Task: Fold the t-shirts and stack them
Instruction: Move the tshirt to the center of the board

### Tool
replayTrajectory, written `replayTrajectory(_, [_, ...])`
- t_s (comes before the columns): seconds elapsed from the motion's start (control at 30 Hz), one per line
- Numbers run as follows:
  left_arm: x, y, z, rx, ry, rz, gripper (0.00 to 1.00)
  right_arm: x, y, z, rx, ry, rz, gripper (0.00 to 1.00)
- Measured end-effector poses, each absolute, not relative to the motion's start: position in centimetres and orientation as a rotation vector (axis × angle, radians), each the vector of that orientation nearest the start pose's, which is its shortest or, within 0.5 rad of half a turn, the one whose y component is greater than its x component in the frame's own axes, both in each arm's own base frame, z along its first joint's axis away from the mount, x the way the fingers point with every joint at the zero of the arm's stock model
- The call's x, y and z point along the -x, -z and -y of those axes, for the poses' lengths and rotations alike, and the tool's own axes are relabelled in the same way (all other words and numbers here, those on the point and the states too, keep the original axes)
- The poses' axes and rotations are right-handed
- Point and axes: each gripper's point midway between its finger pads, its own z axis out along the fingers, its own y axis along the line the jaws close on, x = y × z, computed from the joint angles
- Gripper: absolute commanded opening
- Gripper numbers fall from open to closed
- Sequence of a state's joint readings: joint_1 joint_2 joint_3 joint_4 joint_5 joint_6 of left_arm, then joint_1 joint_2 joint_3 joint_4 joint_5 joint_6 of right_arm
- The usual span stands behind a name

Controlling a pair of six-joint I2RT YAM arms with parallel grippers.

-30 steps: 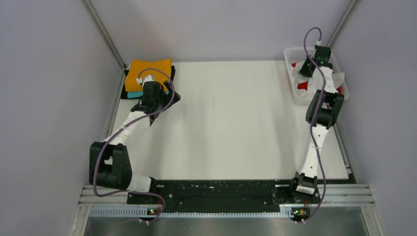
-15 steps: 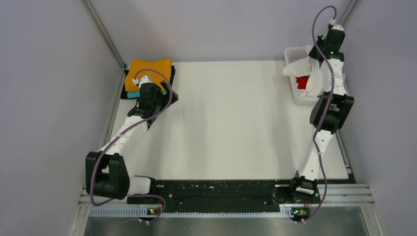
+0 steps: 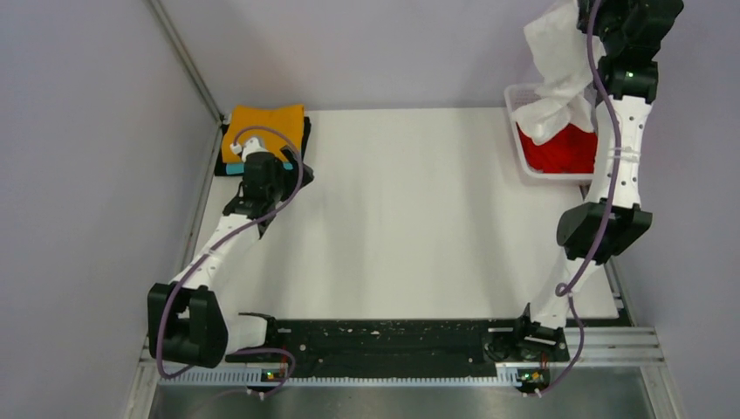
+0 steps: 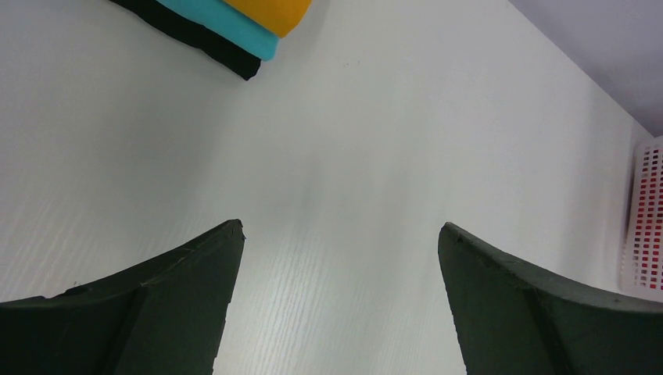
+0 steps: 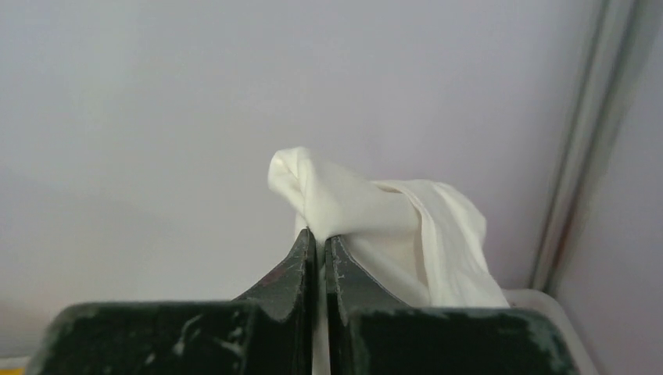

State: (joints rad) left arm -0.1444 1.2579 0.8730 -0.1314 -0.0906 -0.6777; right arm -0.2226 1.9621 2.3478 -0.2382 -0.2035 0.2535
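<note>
Right pincer (image 5: 319, 238): fingers pressed together, clamped on a pinch of the white t-shirt (image 5: 391, 226). The cloth bunches above the fingertips and spills off to 1 side.

Top view: the right arm is stretched high at the far right corner. The white t-shirt hangs from the pincer in a long crumpled drape, and its lower end reaches down into the white mesh basket (image 3: 513, 122). Whether that end rests on the basket contents, I cannot tell.

Red t-shirt (image 3: 563, 150): lying crumpled in the basket, partly under the hanging white cloth. The basket sits at the far right corner of the table (image 3: 401, 218).

Left pincer (image 4: 340, 230): fingers wide apart, nothing between them, bare white table below. It sits low over the far left part of the table, just beside the stack, apart from it.

Stack, far left corner of the table:
- Orange t-shirt (image 3: 262, 127) on top, folded flat.
- Teal t-shirt (image 4: 227, 23) directly beneath, folded, only its edge showing.
- A black layer (image 4: 188, 35) under both; cannot tell what it is.

The left wrist view also catches the basket wall at the right edge, red showing through the mesh.
</note>
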Motion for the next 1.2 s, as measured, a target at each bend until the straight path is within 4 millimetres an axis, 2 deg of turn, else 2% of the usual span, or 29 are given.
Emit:
replayTrajectory(0.07, [-38.5,-17.9,6.5,0.607,0.401,-2.010,0.99,-56.0,-51.8,5.8,-0.118,-0.237,-1.391,0.00])
replayTrajectory(0.2, [-38.5,-18.5,6.3,0.602,0.389,-1.991,0.99,-54.0,-54.1,-1.0,0.014,-0.399,-1.363,0.00])
replayTrajectory(0.3, [-38.2,-18.7,5.9,0.597,0.371,-1.977,0.99,-51.5,-55.5,-8.5,0.164,-0.573,-1.343,0.00])
replayTrajectory(0.33, [-38.1,-18.7,5.8,0.598,0.365,-1.974,0.99,-51.2,-55.6,-9.4,0.184,-0.595,-1.341,0.00])
replayTrajectory(0.37, [-38.0,-18.7,5.7,0.597,0.362,-1.973,0.99,-49.8,-55.9,-12.9,0.265,-0.680,-1.331,0.00])
replayTrajectory(0.4, [-38.0,-18.8,5.6,0.598,0.357,-1.970,0.99,-48.6,-56.2,-15.4,0.326,-0.744,-1.321,0.00])
replayTrajectory(0.53, [-37.4,-19.1,5.1,0.599,0.329,-1.958,0.99,-43.3,-56.2,-23.4,0.579,-0.980,-1.282,0.00])
replayTrajectory(0.63, [-36.6,-19.8,4.4,0.600,0.307,-1.932,0.99,-40.6,-55.7,-25.8,0.715,-1.080,-1.261,0.00])
replayTrajectory(0.73, [-35.9,-20.8,3.5,0.615,0.276,-1.900,0.99,-40.0,-53.3,-25.7,0.786,-1.084,-1.296,0.00])
replayTrajectory(0.77, [-35.6,-21.1,3.2,0.621,0.263,-1.892,0.99,-40.3,-51.7,-25.2,0.789,-1.069,-1.335,0.05])
replayTrajectory(0.83, [-35.2,-21.5,2.6,0.632,0.240,-1.878,0.99,-41.1,-46.9,-23.8,0.763,-1.039,-1.451,0.40])
replayTrajectory(0.9, [-34.9,-21.7,2.1,0.640,0.220,-1.871,0.99,-42.1,-41.2,-21.9,0.695,-1.011,-1.599,0.62])
replayTrajectory(0.97, [-34.7,-21.4,1.8,0.645,0.202,-1.879,0.99,-43.7,-33.7,-19.1,0.571,-0.940,-1.788,0.77])
replayTrajectory(1.0, [-34.6,-21.0,1.7,0.649,0.190,-1.893,0.99,-44.4,-28.8,-17.2,0.483,-0.878,-1.913,0.82])
replayTrajectory(1.1, [-34.7,-19.6,1.7,0.652,0.172,-1.939,0.99,-43.9,-18.4,-13.3,0.273,-0.733,-2.211,0.87])
replayTrajectory(1.17, [-34.8,-18.0,1.9,0.649,0.167,-2.003,0.99,-42.5,-13.9,-11.5,0.179,-0.636,-2.353,0.88])
replayTrajectory(1.2, [-34.9,-17.0,2.1,0.646,0.166,-2.041,0.99,-41.8,-12.6,-10.9,0.148,-0.594,-2.398,0.89])
